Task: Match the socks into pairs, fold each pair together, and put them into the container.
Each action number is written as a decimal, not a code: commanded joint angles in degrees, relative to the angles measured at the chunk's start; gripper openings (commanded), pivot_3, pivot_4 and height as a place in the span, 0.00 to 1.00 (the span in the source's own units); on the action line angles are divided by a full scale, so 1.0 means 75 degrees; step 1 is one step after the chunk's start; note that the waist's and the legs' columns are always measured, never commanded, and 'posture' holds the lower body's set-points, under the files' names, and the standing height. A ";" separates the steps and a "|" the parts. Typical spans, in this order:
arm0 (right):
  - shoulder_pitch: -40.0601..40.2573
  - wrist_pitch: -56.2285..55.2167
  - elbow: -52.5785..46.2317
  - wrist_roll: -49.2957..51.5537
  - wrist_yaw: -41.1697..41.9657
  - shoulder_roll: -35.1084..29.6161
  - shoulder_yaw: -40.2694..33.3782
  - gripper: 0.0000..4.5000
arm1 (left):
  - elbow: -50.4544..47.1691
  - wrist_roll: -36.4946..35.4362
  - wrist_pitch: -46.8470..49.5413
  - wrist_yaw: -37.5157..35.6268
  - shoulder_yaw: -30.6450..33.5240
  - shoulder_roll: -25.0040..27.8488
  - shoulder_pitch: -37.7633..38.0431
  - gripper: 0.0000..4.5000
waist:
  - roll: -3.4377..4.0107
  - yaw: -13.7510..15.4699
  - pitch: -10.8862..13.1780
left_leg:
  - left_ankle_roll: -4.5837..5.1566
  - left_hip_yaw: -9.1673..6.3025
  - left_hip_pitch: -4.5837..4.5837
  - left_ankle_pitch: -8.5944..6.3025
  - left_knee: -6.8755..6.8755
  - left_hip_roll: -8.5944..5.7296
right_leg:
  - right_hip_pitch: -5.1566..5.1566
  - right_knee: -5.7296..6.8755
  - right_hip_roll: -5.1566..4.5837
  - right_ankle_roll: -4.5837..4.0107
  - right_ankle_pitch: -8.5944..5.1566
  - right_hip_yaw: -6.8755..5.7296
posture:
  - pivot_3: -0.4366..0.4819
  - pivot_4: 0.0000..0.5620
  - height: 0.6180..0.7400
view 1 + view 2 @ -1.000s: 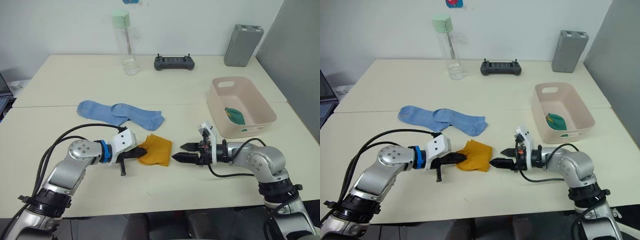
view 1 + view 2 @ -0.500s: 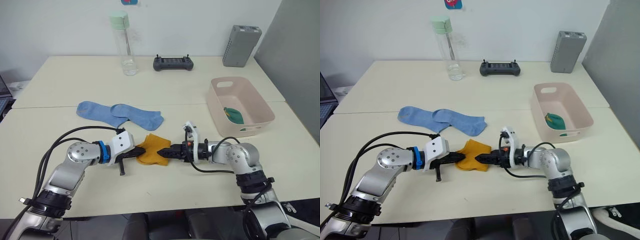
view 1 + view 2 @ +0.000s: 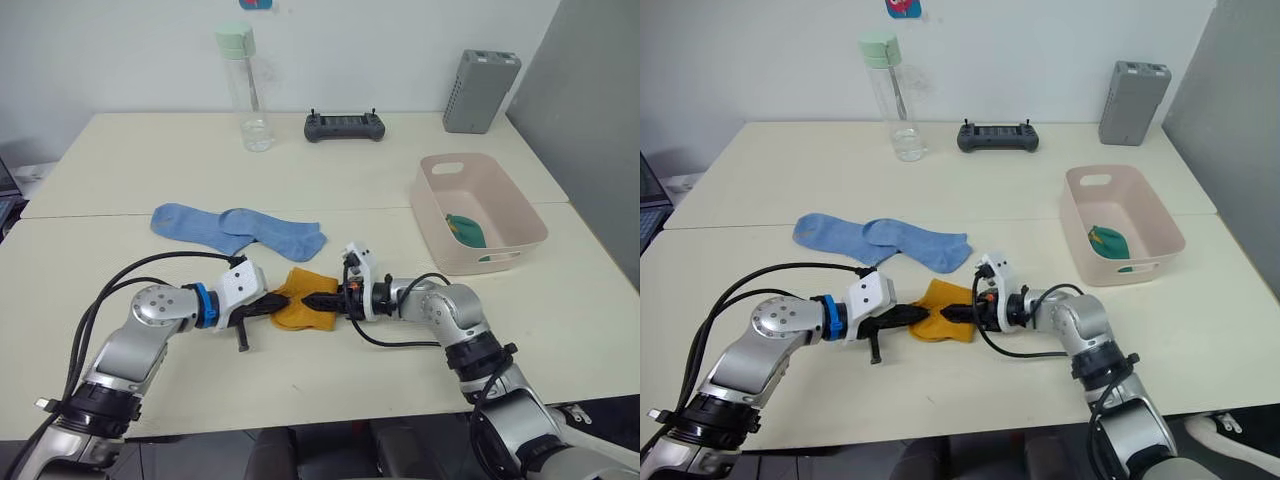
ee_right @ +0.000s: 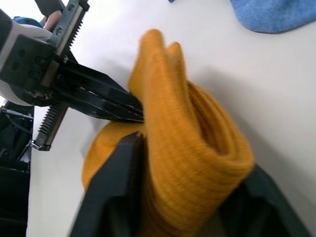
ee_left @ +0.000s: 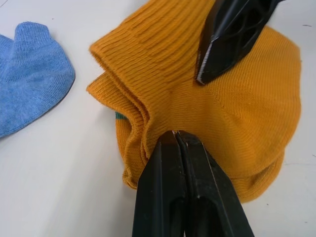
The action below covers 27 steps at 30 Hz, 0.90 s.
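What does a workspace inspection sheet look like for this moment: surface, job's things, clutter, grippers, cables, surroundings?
Surface: pale tabletop, a seam running across it.
Job's things: folded yellow socks at the front middle; two blue socks overlapping behind them; pink container on the right, a green sock inside.
Clutter: clear bottle, black controller and grey box along the far edge.
Grippers: left gripper shut on the yellow socks; right gripper straddling the fold, fingers on either side.
Cables: black cables looping off both forearms above the table.
Surroundings: white wall behind.
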 commanded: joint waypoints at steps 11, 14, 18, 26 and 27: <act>0.0120 0.1022 -0.2843 0.0891 -0.0546 -0.0866 -0.1655 0.00 | -0.1574 -0.2423 0.2120 -0.0119 0.1344 -0.0034 -0.0571 0.41 | 0.0000 0.0108 0.0005 | -0.0001 -0.0016 -0.0019 0.0000 -0.0003 -0.0006 | -0.0005 -0.0008 -0.0001 -0.0001 -0.0002 -0.0012 | 0.48 0.27 1.00; -0.0703 0.1549 -0.3453 0.1271 -0.0665 -0.2104 -0.2871 0.00 | -0.2018 -0.3269 0.3151 0.0624 0.1343 -0.0711 -0.1996 0.61 | 0.0021 0.0170 0.0031 | 0.0000 -0.0020 -0.0051 0.0001 0.0023 -0.0008 | -0.0007 -0.0010 -0.0005 0.0006 -0.0001 -0.0025 | 0.48 0.27 1.00; -0.1440 0.1522 -0.3217 0.1132 -0.0483 -0.3591 -0.3345 0.00 | -0.1982 -0.2839 0.3269 0.1337 0.0750 -0.1474 -0.3121 0.89 | 0.0031 0.0212 0.0028 | 0.0000 -0.0017 -0.0098 0.0001 0.0070 -0.0010 | -0.0009 -0.0035 -0.0011 0.0051 0.0022 -0.0024 | 0.48 0.27 1.00; -0.1783 -0.2189 -0.1415 -0.1689 0.1218 -0.6954 -0.1678 0.00 | -0.1138 -0.1677 0.2440 0.2791 -0.0249 -0.3552 -0.4230 0.99 | 0.0043 0.0215 0.0037 | 0.0002 -0.0012 -0.0101 -0.0001 0.0056 -0.0018 | -0.0019 -0.0036 -0.0010 0.0044 0.0012 -0.0018 | 0.48 0.27 1.00; -0.1745 -0.2882 -0.1079 -0.2120 0.1444 -0.7183 -0.1384 0.00 | -0.1075 -0.1579 0.2321 0.2749 -0.0358 -0.3655 -0.4255 0.99 | 0.0042 0.0207 0.0037 | 0.0002 -0.0008 -0.0101 -0.0001 0.0059 -0.0018 | -0.0019 -0.0038 -0.0011 0.0045 0.0012 -0.0013 | 0.48 0.27 1.00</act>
